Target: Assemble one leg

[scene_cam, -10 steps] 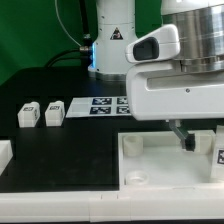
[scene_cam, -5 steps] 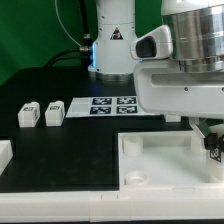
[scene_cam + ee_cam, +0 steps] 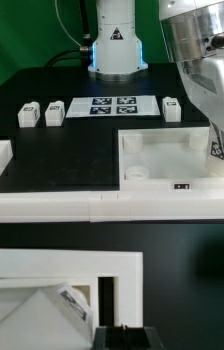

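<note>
Three of my legs lie in plain sight on the black table. Two small white blocks sit side by side toward the exterior view's left, one leg just beside the next leg, each lying flat and showing a small dark tag on its top face. A third leg lies alone toward the exterior view's right, well apart from that pair. At the exterior view's far right edge a tagged white block, the fourth leg, shows only partly and appears tilted in my wrist view.
</note>
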